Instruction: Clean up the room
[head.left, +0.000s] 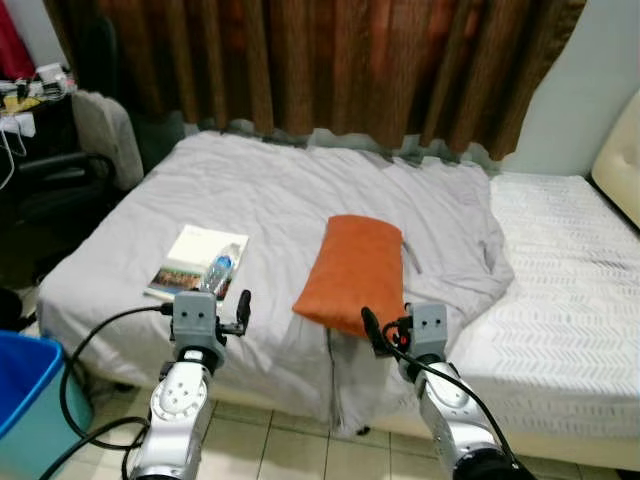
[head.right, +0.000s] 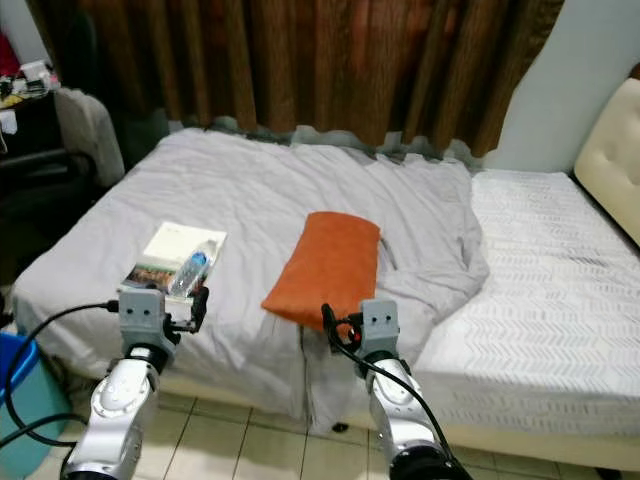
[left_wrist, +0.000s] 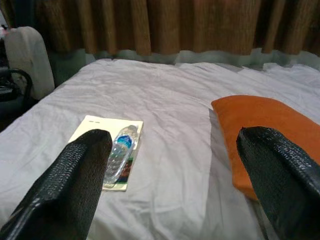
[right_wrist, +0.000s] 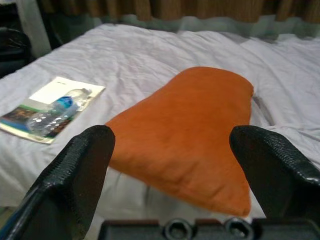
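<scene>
Both arms are up at the near edge of the bed (head.left: 300, 190), and nothing is held. The left gripper (left_wrist: 170, 185) has its jaws spread wide, empty, aimed across the grey sheet (head.left: 270, 200). Just ahead of its outer finger lies a clear bottle (left_wrist: 119, 152), on its side, resting on top of a book (left_wrist: 95, 135), cap end pointing away from the jaws. The right gripper (right_wrist: 175, 175) is spread wide too, empty, and squarely between and beyond its jaws sits the orange pillow (right_wrist: 190, 135), its near corner hanging at the bed's edge, close to the fingertips but not touching. From the head camera the pillow (head.left: 352, 272) lies just ahead of the right jaws, with the bottle (head.left: 221, 266) and book (head.left: 192, 260) just ahead of the left ones, the two lots well apart. A blue bin (head.left: 25, 395) stands on the tiled floor (head.left: 280, 445) outside the left arm, and brown curtains (head.left: 330, 60) hang beyond the bed.
</scene>
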